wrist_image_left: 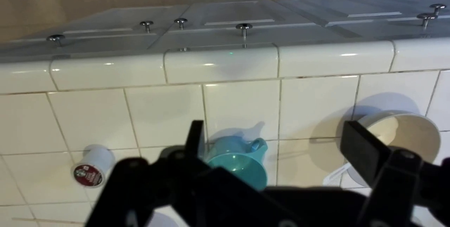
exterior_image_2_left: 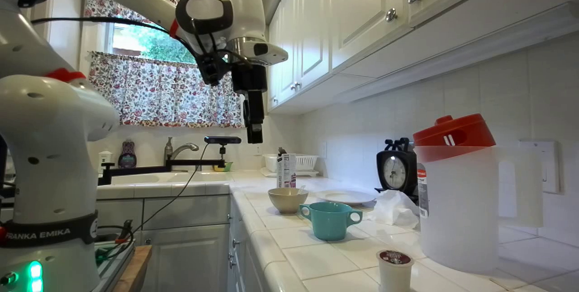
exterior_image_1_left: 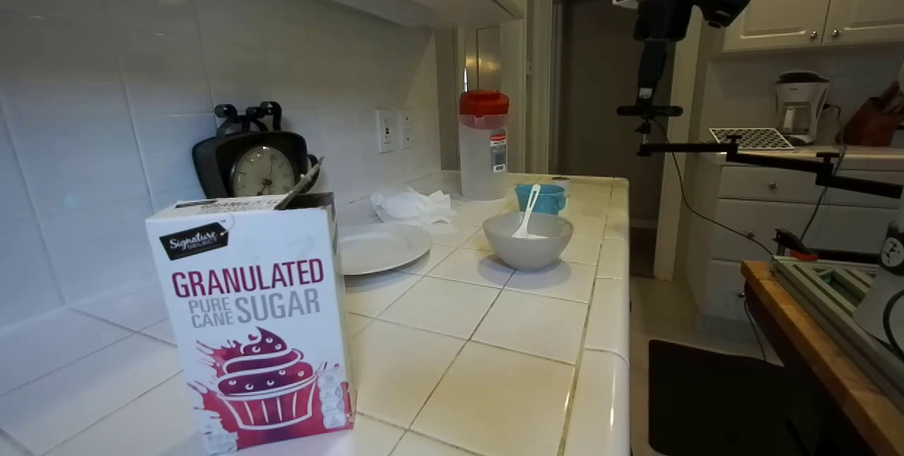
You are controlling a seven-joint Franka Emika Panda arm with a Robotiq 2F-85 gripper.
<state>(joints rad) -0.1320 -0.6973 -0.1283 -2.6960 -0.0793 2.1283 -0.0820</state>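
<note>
High above the tiled counter, my gripper (wrist_image_left: 274,128) stands open with nothing between its fingers (wrist_image_left: 365,151). In an exterior view the gripper (exterior_image_2_left: 254,136) appears edge-on, pointing down. Beneath it in the wrist view lie a teal two-handled cup (wrist_image_left: 242,167), partly covered by the left finger, and a beige bowl (wrist_image_left: 415,135), partly behind the right finger. A white plastic spoon (exterior_image_1_left: 528,212) leans in the bowl (exterior_image_1_left: 526,248), handle up. A small white pod with a dark red lid (exterior_image_2_left: 394,267) stands at the counter's near end, apart from the cup (exterior_image_2_left: 331,222).
A sugar box (exterior_image_1_left: 254,329) stands opened on the counter, near a white plate (exterior_image_1_left: 387,248). Crumpled white paper (exterior_image_2_left: 393,208), a dark scale-like dial (exterior_image_2_left: 394,172) and a red-lidded pitcher (exterior_image_2_left: 459,206) line the wall side. A camera on a black arm (exterior_image_2_left: 181,162) and overhead cabinets (exterior_image_2_left: 368,16) flank my arm.
</note>
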